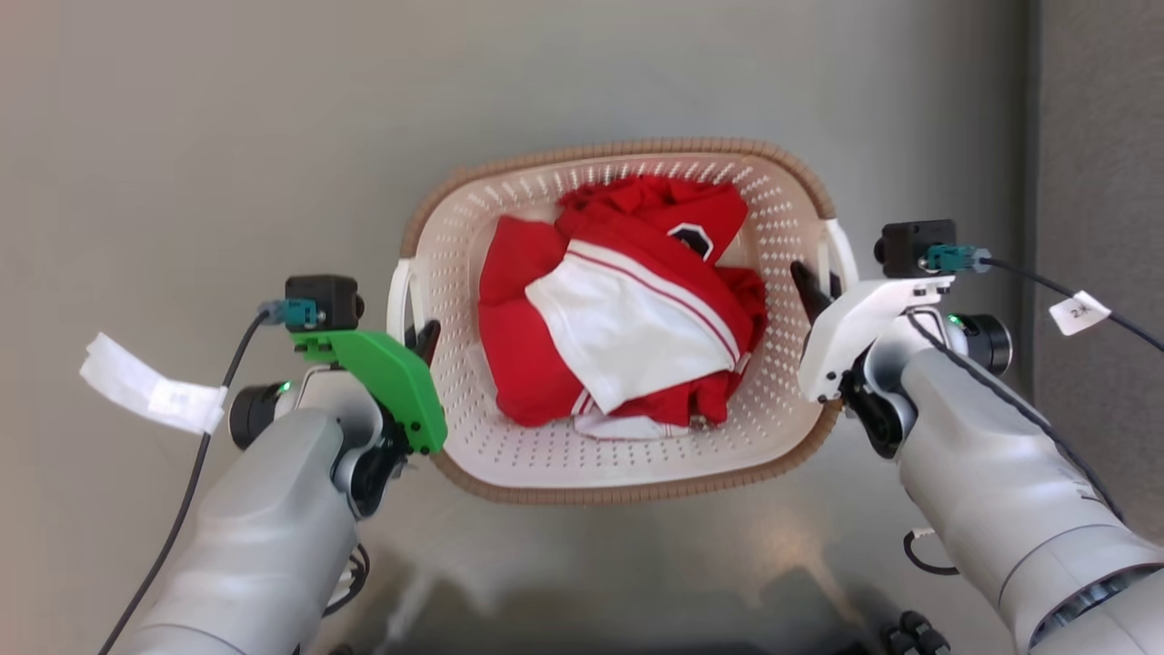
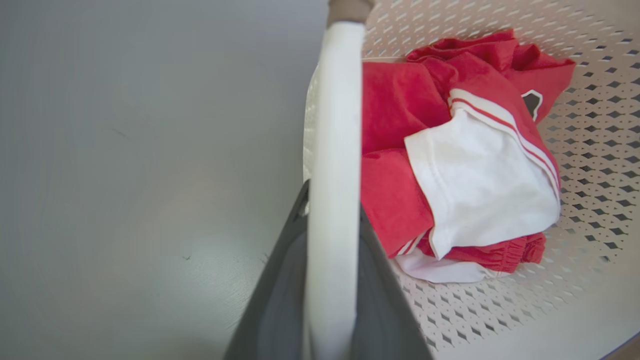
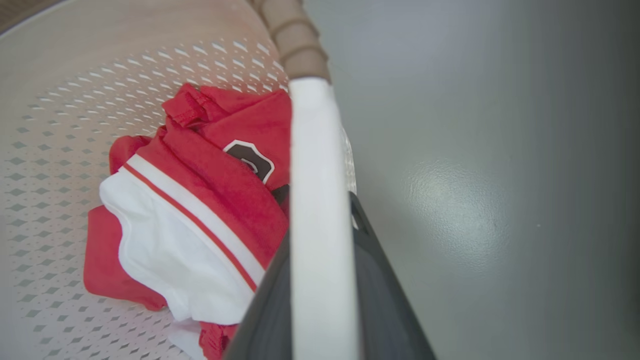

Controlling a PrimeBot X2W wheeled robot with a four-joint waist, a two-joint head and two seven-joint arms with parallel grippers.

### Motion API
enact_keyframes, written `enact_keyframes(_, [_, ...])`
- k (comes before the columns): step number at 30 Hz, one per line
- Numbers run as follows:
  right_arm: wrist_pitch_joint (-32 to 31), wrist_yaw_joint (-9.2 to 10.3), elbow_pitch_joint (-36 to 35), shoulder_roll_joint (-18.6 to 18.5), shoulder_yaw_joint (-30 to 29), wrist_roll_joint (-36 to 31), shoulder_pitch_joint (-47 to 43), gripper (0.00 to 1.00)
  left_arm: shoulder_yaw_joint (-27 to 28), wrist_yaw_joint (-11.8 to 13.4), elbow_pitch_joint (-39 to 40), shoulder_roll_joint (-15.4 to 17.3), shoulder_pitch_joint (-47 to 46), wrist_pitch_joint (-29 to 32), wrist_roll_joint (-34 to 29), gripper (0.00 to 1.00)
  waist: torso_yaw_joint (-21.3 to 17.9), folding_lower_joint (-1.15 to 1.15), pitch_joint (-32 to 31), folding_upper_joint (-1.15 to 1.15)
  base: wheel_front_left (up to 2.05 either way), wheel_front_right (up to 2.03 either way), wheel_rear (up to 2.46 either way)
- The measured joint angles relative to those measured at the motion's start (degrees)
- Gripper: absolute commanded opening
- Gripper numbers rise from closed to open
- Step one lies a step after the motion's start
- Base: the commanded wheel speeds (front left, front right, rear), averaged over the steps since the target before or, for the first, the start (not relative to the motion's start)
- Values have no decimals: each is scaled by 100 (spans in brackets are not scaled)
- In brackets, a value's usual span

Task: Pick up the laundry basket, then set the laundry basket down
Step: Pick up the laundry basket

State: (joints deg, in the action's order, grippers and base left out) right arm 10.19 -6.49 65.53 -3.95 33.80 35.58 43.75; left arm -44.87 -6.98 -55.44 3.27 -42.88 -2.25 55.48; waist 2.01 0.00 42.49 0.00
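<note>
Laundry basket: stiff plastic, likely light; soft clothes inside; clamped at both white side handles by left gripper, right gripper.

TEXT LOG | right cable tag: you read "2", remainder blurred | left cable tag: print illegible | dark emblem on red garment: partly folded, unreadable

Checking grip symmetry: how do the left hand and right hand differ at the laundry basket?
The left hand is green-cased; the right hand white-cased. The left hand grips the left handle of the laundry basket, the right hand the right handle. Both straddle a white handle with dark fingers.
</note>
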Motion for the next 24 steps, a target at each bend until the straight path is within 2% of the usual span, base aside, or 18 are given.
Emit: enact_keyframes(24, [-1096, 3, -171, 44, 764, 948, -736, 0, -349, -16, -417, 99, 718, 454, 532, 0, -275, -1, -2005, 0, 0, 0, 0])
